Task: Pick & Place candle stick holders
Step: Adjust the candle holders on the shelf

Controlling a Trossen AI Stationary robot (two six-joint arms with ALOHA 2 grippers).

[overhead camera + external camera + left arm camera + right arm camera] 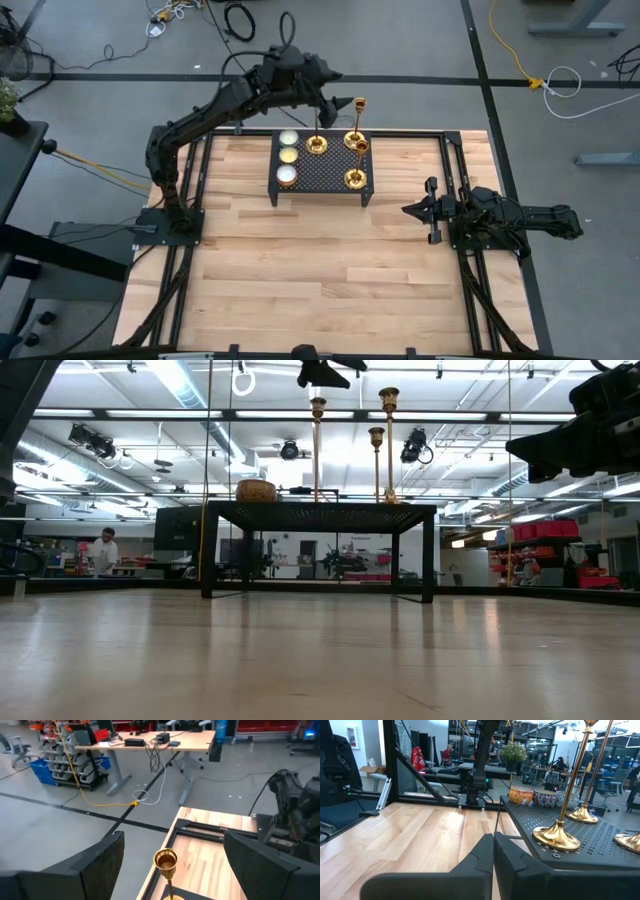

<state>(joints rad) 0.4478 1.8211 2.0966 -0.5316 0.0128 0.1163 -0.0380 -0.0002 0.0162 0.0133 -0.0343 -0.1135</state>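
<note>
**Up on the rack: three candle stick holders, left claw above one**

On the black mesh rack point(320, 170) at the far side of your desk point(320, 270), all three candle stick holders point(355, 135) stand upright, with three small tins point(288, 157) on the rack's left part. Your left claw point(340, 103) hangs right over the top of the far-left holder point(166, 861), fingers point(100, 860) spread apart, not touching it. Your right claw point(408, 210) sits pressed together, raised above the desktop at the desk's right side.
</note>
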